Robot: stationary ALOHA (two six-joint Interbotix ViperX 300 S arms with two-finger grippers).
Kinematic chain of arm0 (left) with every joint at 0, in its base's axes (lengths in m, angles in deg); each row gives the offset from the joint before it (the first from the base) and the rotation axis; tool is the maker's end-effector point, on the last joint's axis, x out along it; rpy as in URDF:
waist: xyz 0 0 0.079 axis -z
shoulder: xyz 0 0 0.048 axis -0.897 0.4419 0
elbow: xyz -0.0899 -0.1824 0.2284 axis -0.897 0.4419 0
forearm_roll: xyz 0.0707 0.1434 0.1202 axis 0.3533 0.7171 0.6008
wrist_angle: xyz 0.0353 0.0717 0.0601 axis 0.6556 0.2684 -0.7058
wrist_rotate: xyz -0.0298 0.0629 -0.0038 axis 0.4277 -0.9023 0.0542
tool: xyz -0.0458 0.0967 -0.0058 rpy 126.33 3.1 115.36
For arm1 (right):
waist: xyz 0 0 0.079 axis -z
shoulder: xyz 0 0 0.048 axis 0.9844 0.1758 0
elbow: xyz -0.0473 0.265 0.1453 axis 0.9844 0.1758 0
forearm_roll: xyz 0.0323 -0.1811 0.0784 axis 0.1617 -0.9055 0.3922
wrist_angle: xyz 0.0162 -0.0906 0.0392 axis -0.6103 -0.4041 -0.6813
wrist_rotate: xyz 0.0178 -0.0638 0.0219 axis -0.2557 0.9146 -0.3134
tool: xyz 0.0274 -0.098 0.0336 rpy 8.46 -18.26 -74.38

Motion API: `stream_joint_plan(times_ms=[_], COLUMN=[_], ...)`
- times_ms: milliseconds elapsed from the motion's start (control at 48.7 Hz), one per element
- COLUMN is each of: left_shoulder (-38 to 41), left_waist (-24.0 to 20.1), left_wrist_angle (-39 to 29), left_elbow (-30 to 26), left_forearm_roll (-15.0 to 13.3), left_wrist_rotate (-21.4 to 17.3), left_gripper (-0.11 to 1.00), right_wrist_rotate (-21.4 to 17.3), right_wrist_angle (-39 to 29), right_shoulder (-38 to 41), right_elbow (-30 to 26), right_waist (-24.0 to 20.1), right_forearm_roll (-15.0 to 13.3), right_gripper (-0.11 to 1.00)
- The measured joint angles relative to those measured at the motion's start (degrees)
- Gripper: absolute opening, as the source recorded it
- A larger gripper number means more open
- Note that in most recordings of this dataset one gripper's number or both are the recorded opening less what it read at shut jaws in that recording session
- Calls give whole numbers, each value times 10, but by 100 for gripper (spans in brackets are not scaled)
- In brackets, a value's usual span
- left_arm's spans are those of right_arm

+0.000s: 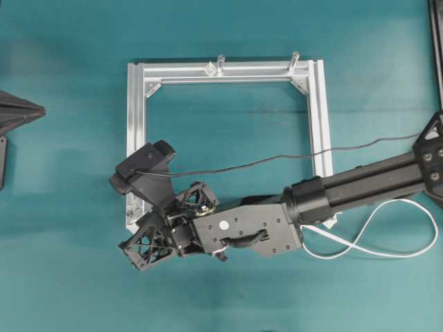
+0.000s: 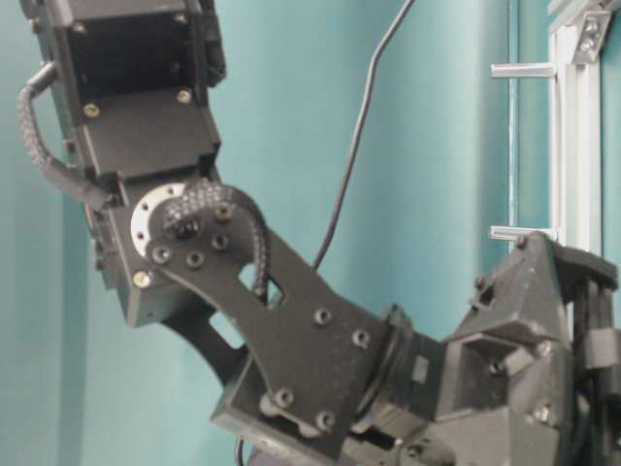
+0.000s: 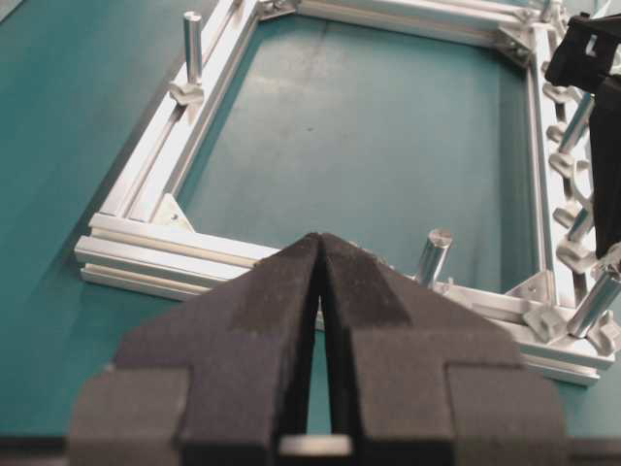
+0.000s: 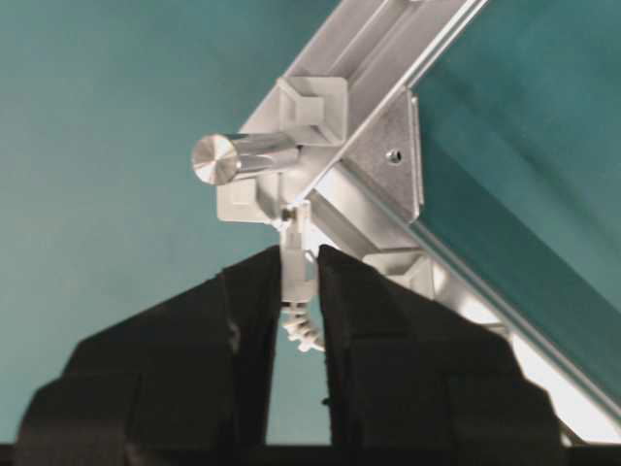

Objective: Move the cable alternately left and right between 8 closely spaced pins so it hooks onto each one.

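Nearest in the right wrist view, the right hand point(image 4: 299, 282) is clenched on the plug end of the cable point(image 4: 299, 328). The small clear plug stands pinched upright between the dark pads, with a short white length curling below it. The grip sits right at the tip, probably so that the free end can be steered precisely, and it hangs just outside a corner of the aluminium frame point(image 4: 388, 58). Just beyond the plug on that corner stands a cylindrical post point(image 4: 243, 155), and beside it a triangular bracket point(image 4: 393, 160) ties the two rails together.

From overhead, the right arm reaches across the frame's near rail to its near-left corner, hiding most of that rail. More of the cable lies slack in a loop on the teal worktop point(image 1: 69, 277), outside the frame's near-right corner. That slack looks deliberate, leaving length to feed as the cord goes back and forth.

The left hand point(image 3: 320, 248) hovers outside the frame with its pads closed together on nothing. It looks parked clear of the work. Across the frame from it, the pins point(image 3: 566, 163) stand in a close row along one rail, and a white length of cable curves among them (threading appears already under way).

No container is in view. The frame is only an open border round bare worktop. Two more posts rise from its far rail.
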Motion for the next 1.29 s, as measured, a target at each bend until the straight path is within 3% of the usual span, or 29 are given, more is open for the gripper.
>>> stream_joint_plan(times_ms=[410, 677, 1087, 1293], left_shoulder=[-1, 0, 0, -1], left_waist=[0, 0, 0, 0], left_wrist_angle=[0, 0, 0, 0], left_elbow=[0, 0, 0, 0], left_forearm_roll=[1, 1, 1, 1], left_wrist_rotate=[0, -1, 0, 0], left_gripper=[0, 0, 0, 0], right_wrist_rotate=[1, 10, 114, 154], right_wrist_angle=[-4, -4, -10, -26], right_shoulder=[7, 48, 129, 149], right_elbow=[-23, -91, -229, -266], right_waist=[-25, -50, -24, 6], right_forearm_roll=[8, 17, 19, 19], right_gripper=[14, 14, 14, 14])
